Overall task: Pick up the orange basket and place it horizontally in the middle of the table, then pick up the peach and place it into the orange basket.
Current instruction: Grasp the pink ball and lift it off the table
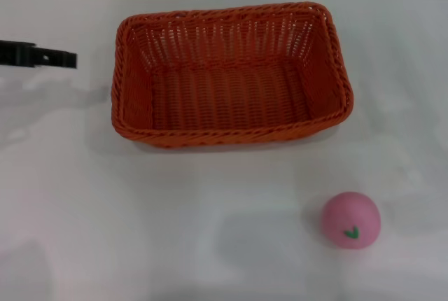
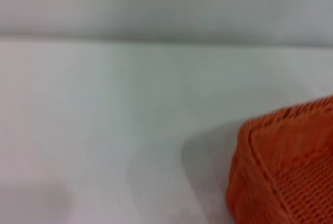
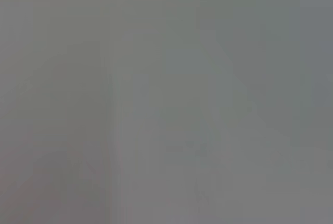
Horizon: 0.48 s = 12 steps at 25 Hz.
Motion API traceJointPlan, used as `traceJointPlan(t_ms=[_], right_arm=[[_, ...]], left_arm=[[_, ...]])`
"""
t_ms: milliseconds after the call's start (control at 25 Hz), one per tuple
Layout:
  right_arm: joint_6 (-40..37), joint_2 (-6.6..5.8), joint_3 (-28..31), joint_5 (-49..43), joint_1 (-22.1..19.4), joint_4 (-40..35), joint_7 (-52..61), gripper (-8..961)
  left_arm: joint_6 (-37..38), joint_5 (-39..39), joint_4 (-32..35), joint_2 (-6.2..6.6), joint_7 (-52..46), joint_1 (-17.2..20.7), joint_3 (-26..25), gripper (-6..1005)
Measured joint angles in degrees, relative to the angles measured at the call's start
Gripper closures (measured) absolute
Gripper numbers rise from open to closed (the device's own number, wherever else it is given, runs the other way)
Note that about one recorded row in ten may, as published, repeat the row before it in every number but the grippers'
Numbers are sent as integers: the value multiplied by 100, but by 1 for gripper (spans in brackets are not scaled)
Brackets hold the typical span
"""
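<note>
the large orange woven rectangular basket [image 1: 231, 77] sits lengthwise upper centre on the plain white table [image 1: 140, 231], the small pink round peach [image 1: 351, 219] lower right, the left gripper [image 1: 70, 59] upper left.

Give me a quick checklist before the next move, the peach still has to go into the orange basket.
1. Orange basket lying horizontally near the middle of the table: ok.
2. Basket interior free for the peach: ok, nothing inside.
3. Peach within view and unobstructed: ok, on the table in front of the basket's right end, apart from it.
4. Left hand away from the basket: ok, it sits to the basket's left, not touching.
5. Left hand fingers open or shut: cannot tell.
6. Right hand position: cannot tell, not seen in the head view and its wrist view shows nothing recognisable.
</note>
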Motion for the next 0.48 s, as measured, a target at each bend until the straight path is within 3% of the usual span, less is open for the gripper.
traceJointPlan(t_ms=[240, 440, 480], right_arm=[[-237, -13, -272, -109, -209, -1368, 1410, 294], [-341, -31, -315, -791, -329, -3287, 3345, 294], [-340, -42, -330, -1148, -317, -4067, 4116, 294]], left_arm=[[186, -1920, -135, -114, 2387, 881, -592, 198], [275, -3734, 194, -134, 4176, 1647, -815, 198], [287, -4160, 373, -135, 4626, 1806, -832, 198]])
